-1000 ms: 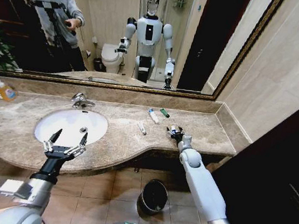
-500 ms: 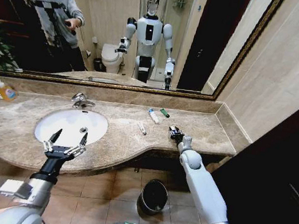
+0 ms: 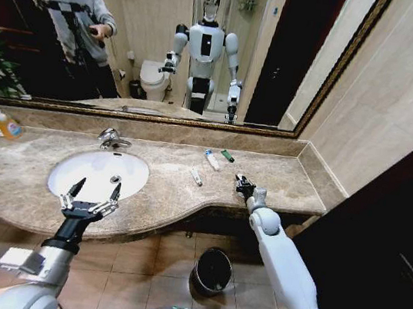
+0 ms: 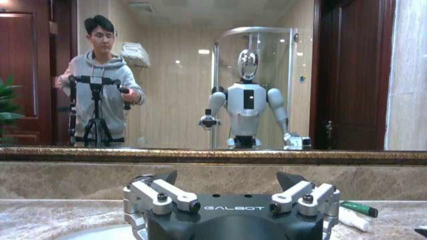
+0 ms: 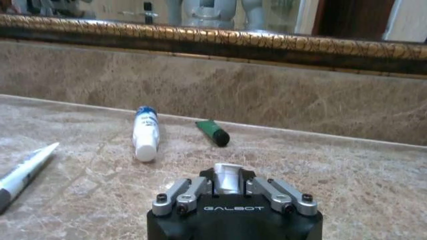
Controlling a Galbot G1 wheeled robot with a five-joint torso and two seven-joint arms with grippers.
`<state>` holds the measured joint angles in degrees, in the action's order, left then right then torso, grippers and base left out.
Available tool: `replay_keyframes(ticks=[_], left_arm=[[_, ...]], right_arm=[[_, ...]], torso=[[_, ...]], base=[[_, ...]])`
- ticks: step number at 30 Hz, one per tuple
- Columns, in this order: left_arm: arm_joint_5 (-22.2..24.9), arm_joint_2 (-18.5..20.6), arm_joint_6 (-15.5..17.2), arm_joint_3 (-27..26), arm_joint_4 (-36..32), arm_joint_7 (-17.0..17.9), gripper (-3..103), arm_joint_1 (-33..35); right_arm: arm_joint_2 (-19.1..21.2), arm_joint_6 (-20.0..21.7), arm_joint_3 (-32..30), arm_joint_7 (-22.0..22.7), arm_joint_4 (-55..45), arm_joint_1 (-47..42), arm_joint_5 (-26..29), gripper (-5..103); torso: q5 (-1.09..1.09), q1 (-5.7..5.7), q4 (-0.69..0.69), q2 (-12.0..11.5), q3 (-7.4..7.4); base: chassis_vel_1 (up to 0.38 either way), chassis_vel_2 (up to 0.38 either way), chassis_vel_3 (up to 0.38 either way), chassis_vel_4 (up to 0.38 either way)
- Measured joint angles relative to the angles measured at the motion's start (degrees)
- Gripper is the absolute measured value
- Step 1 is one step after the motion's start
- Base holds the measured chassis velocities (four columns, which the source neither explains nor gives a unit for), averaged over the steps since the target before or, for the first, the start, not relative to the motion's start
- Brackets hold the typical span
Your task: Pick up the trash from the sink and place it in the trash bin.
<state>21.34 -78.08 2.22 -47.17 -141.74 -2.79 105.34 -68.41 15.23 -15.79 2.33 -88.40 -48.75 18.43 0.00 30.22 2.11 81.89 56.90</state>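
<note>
My right gripper (image 3: 245,184) rests low over the marble counter, right of the sink (image 3: 71,173), and is shut on a small white piece of trash (image 5: 227,179) held between its fingers. Beyond it on the counter lie a white tube with blue marks (image 5: 145,132), a black-capped green tube (image 5: 214,133) and another white tube (image 5: 25,169). In the head view these show as the blue-marked tube (image 3: 211,159), the green tube (image 3: 227,156) and the thin white tube (image 3: 197,176). My left gripper (image 3: 89,198) hangs open over the sink's front rim. The black trash bin (image 3: 212,270) stands on the floor below the counter edge.
A chrome faucet (image 3: 110,138) stands behind the basin. An orange-labelled soap bottle (image 3: 8,126) sits at the far left of the counter. A framed mirror (image 3: 169,40) backs the counter, and a tiled wall (image 3: 384,111) closes it on the right.
My right gripper has drawn slightly back toward me along the counter, with the small white piece now tight between its fingers. The left arm has not moved.
</note>
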Motion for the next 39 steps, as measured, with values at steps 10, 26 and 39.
replay_keyframes(ticks=[10,26,39], left_arm=[[0.0,0.0,0.0,0.0,0.0,0.0,100,0.0],[0.0,0.0,0.0,0.0,0.0,0.0,100,0.0],[0.0,0.0,0.0,0.0,0.0,0.0,100,0.0]], right_arm=[[4.3,-0.4,-3.7,1.1,-12.1,-8.0,2.6,21],[6.9,-3.2,-13.2,1.2,-31.3,-34.7,1.4,21],[2.9,-11.3,-10.9,1.0,-26.4,-49.6,-5.6,21]], torso=[[0.00,0.00,0.00,0.0,0.00],[0.00,-0.01,-0.01,0.0,-0.01],[-0.01,-0.01,-0.01,0.0,-0.01]], base=[[0.000,0.000,0.000,0.000],[0.000,0.000,0.000,0.000],[0.000,0.000,0.000,0.000]])
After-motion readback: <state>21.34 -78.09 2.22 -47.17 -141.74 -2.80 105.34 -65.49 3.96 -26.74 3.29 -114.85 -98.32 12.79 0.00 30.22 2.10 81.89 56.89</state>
